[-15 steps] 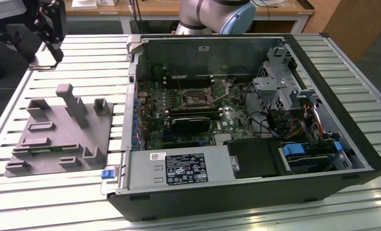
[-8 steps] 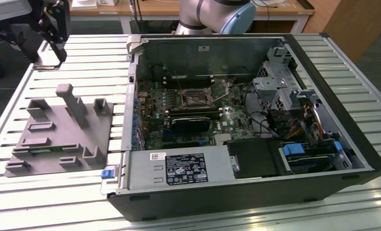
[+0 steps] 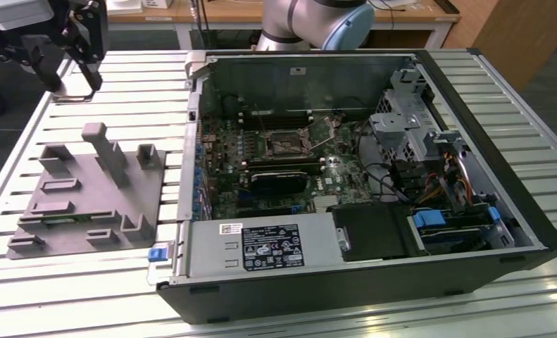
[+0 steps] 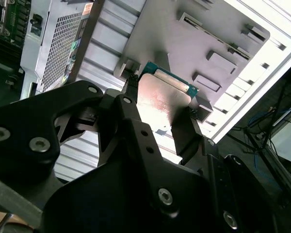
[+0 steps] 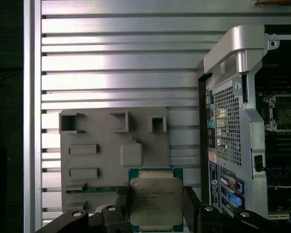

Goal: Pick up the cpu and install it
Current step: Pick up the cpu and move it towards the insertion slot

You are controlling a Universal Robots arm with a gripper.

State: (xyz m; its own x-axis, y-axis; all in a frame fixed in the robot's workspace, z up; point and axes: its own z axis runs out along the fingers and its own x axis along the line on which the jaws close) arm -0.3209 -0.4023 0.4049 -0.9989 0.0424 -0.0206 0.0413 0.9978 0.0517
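Tabletop of pale metal slats (image 3: 72, 296) carries everything. On it, toward the exterior view's right, lies an open black computer case (image 3: 353, 289) with its side off, so its inside shows from above. The pale robot arm (image 3: 311, 21) rises behind the case. Beside the case, toward the exterior view's left, a grey plastic tray (image 3: 81, 190) studded with blocks and slots rests flat on the slats. Inside the case a green circuit board (image 3: 339, 172) covers the floor, and near its middle sits the square metal-framed socket (image 3: 286, 144), with nothing in it that can be made out.

The black gripper (image 3: 72, 88) hangs at the exterior view's upper left, well apart from the case and past the far end of the tray. In the first wrist view its two dark fingers (image 5: 121, 204) are closed against opposite edges of the cpu (image 5: 156, 201), a flat square chip with a dull silver top and a thin greenish rim. The chip is level between the pads, its metal face toward that camera. In both wrist views the tray lies behind the held chip, which appears raised clear of it.
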